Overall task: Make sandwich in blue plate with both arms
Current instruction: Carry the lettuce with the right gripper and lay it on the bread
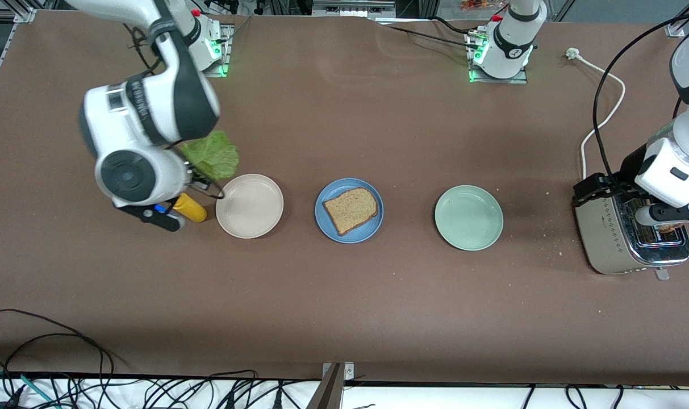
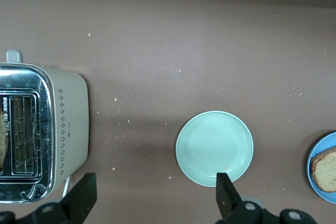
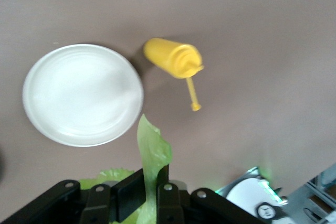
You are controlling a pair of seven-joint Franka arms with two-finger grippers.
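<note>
The blue plate (image 1: 371, 228) sits mid-table with one brown bread slice (image 1: 351, 210) lying on it; both show at the edge of the left wrist view, plate (image 2: 319, 184) and slice (image 2: 328, 169). My right gripper (image 3: 156, 174) is shut on a ruffled green lettuce leaf (image 3: 154, 148), held in the air beside the beige plate (image 1: 249, 205); the leaf (image 1: 211, 154) pokes out from under that wrist. My left gripper (image 2: 156, 184) is open and holds nothing, up in the air by the toaster (image 1: 628, 233), where another brown slice (image 2: 2, 140) shows in a slot.
A yellow squeeze bottle (image 1: 190, 208) stands upright next to the beige plate, toward the right arm's end. A pale green plate (image 1: 468, 217) sits bare between the blue plate and the toaster. Crumbs dot the table near the toaster. A white cable (image 1: 602, 122) runs by it.
</note>
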